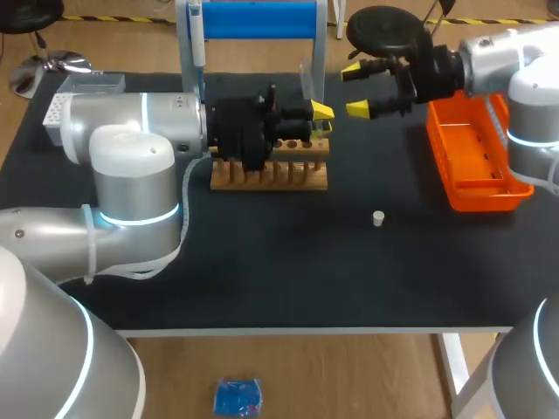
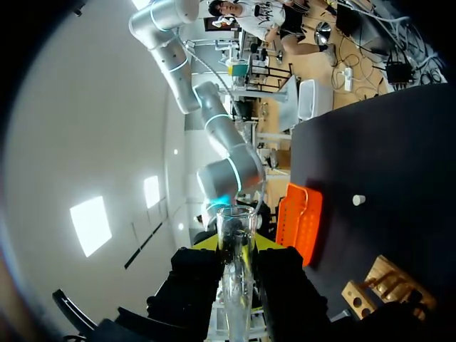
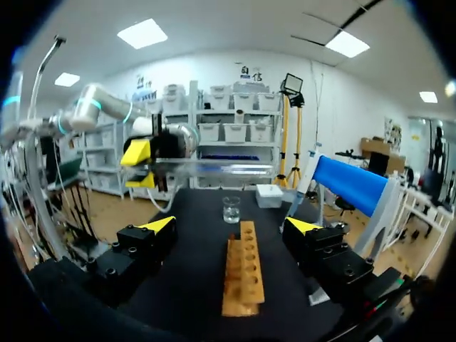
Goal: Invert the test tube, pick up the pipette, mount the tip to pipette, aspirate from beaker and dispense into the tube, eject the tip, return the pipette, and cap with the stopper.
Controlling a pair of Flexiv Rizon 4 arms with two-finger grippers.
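**Test tube [image 3: 214,169] held level over the rack; inversion step in hand**

Finding: the left gripper [image 2: 236,271] is clamped on the glass tube, one dark finger on each side. The open rim points away from the wrist. From the right wrist view the tube lies roughly horizontal, above and beyond the wooden rack [image 1: 271,175] and touching nothing else. No liquid is visible in it.

The right gripper [image 1: 355,89] hangs with its fingers spread and empty, near the tube's free end but apart from it.

Assessment: the turn looks about half done.

Recommendations:
- Rotate at the wrist alone, keeping the tube well above the rack pegs so the free end sweeps no wood.
- Hold grip pressure steady, since smooth glass may slide once the tube stands vertical.
- Finish with the mouth upward and the tube plumb before lowering it into a hole. A tilted entry risks catching the rim.
- Keep the right arm clear of the sweep.

Other task items: the beaker [image 3: 231,209] stands past the far end of the rack. The white stopper [image 1: 378,218] lies alone on the black table [image 1: 262,279], well apart from the work.
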